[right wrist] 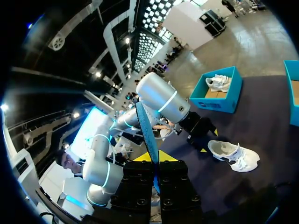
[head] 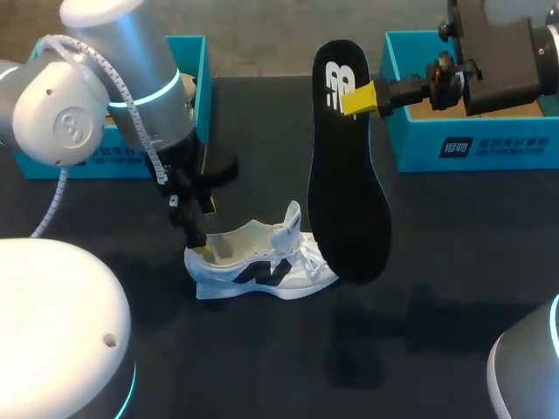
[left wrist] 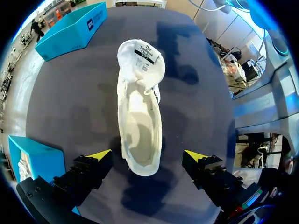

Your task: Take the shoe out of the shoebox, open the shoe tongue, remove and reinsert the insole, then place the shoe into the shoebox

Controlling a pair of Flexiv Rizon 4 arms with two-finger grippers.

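Got shoe (head: 262,262) out of the box, standing on its sole on desk (head: 454,314), side-on to head camera. Tongue (head: 289,223) pulled up and folded toward the toe, label side up in left wrist view, with the shoe's inside visible through the opening.

Left jaws wide open, straddling the shoe's heel. Yellow tips (left wrist: 100,154) one each side of the heel, neither touching it in left wrist view. Left arm (head: 131,78) standing over the heel end in head view.

Right jaws closed on insole (head: 346,166), gripping its heel end, up above and beyond the shoe's toe. Insole hanging near vertical, black face toward head camera, toe end down by the shoe's toe. Can't tell whether touching shoe or desk. Seen edge-on between right fingers (right wrist: 138,177) in right wrist view. Right arm (head: 498,61) high, beyond the toe side of the shoe.

Two teal boxes on desk, both well apart from the shoe:
- Left box (head: 188,61) behind the shoe's heel side, past left arm, with second shoe (right wrist: 218,83) inside.
- Right box (head: 476,144) behind the shoe's toe side, below right arm.
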